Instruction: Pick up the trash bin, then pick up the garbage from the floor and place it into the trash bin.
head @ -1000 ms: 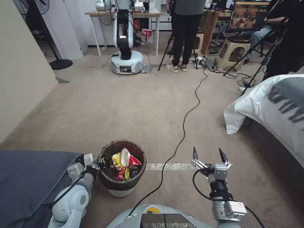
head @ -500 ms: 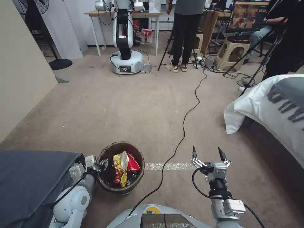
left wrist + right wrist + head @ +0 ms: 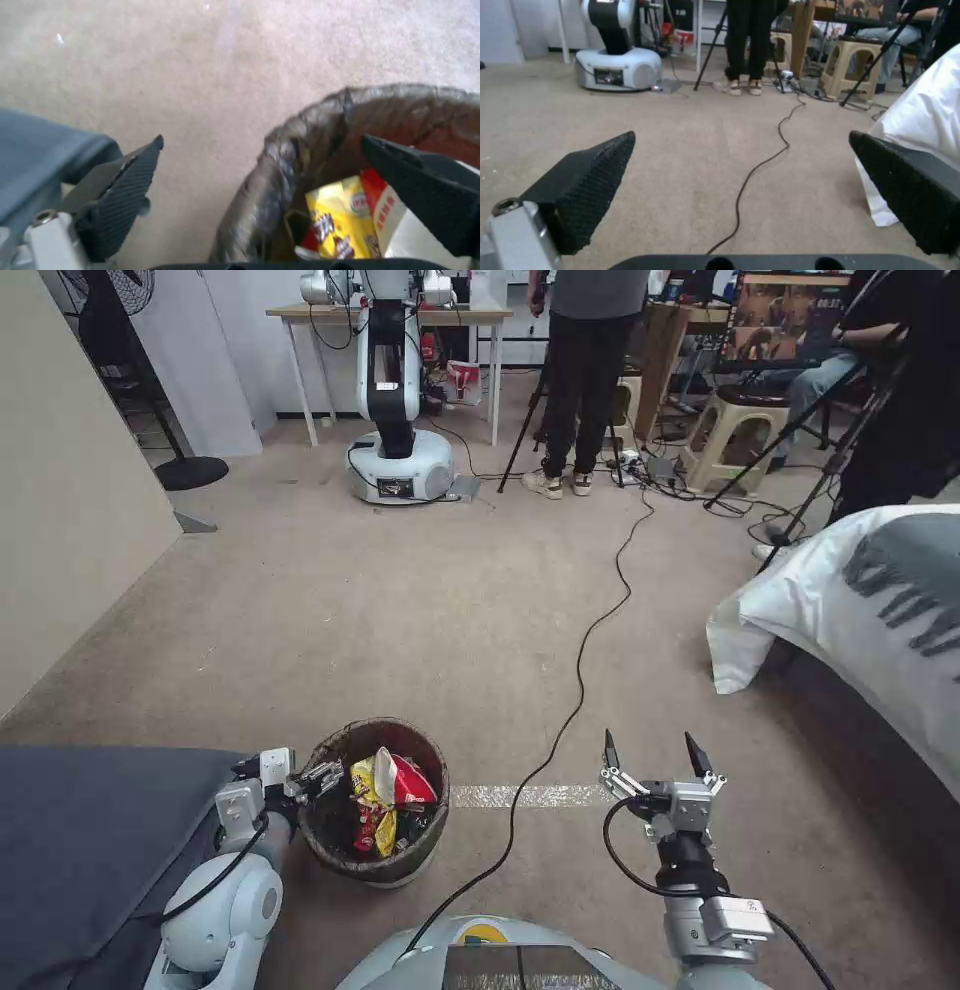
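Observation:
The trash bin (image 3: 400, 732), lined with a crinkled dark bag, stands on the carpet just in front of my base, left of centre. Garbage (image 3: 385, 790) lies inside it: yellow and red snack wrappers and some white paper. My left gripper (image 3: 312, 778) is open at the bin's left rim. In the left wrist view the left gripper (image 3: 262, 138) straddles the rim of the trash bin (image 3: 300, 131), one finger outside over the carpet, the other inside above the garbage (image 3: 340, 221). My right gripper (image 3: 648, 742) hovers open over bare carpet to the bin's right, holding nothing; the right gripper (image 3: 740, 138) faces the room.
A black cable (image 3: 580, 660) runs across the carpet between bin and right gripper. Grey bedding (image 3: 90, 830) lies at the lower left, a white-covered bed (image 3: 860, 600) at right. Another robot's base (image 3: 400, 465), a table, stools, tripods and standing people fill the far end.
The bin has come down and shifted slightly left; less of its white base shows. My left arm has risen slightly with its gripper open at the rim. The right gripper barely moved.

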Motion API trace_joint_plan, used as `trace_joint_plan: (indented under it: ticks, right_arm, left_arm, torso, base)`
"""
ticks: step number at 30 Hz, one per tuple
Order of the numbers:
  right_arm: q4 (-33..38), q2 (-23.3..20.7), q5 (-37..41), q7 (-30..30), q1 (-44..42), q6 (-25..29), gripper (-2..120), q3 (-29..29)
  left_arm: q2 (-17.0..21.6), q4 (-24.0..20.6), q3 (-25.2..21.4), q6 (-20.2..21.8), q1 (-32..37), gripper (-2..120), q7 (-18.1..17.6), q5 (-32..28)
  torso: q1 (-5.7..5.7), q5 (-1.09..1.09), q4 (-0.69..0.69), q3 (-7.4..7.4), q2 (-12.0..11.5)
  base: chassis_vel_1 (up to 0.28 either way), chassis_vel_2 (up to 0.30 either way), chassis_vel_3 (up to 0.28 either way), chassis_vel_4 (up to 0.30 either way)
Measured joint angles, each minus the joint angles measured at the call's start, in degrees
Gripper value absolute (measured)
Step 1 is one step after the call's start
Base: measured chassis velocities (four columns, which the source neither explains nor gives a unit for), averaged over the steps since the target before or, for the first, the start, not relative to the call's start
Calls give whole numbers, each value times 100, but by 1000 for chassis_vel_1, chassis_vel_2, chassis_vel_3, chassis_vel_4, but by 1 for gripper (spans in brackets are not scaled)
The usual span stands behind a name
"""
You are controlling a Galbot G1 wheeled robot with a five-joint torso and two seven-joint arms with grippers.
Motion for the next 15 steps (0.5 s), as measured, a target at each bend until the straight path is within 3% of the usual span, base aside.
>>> trace_joint_plan:
  ticks: [8, 10, 11, 13, 15]
  right_arm:
    - [0, -8, 5, 0, 9, -6, 100, -4]
    - [0, -9, 13, 3, 16, -7, 100, 5]
    - [0, -9, 13, 3, 16, -7, 100, 5]
    - [11, -4, 51, 14, 23, -47, 100, 32]
    - [20, -1, 64, 24, 26, -64, 100, 40]
  left_arm:
    - [6, -142, -23, -122, 15, 100, 40, 172]
    - [14, -301, -105, -544, 85, 100, 359, 336]
    - [14, -301, -105, -544, 85, 100, 359, 336]
    - [41, -393, -177, -1060, 162, 100, 617, 524]
    - [53, -434, -199, -1282, 197, 100, 681, 594]
  torso:
    - [0, 0, 0, 0, 0]
    - [0, -1, 0, 0, 0]
    - [0, -1, 0, 0, 0]
    - [0, 0, 1, 0, 0]
    - [0, 0, 1, 0, 0]
  base:
    - [0, 0, 0, 0]
    - [0, 0, 0, 0]
    - [0, 0, 0, 0]
    - [0, 0, 0, 0]
    - [0, 0, 0, 0]
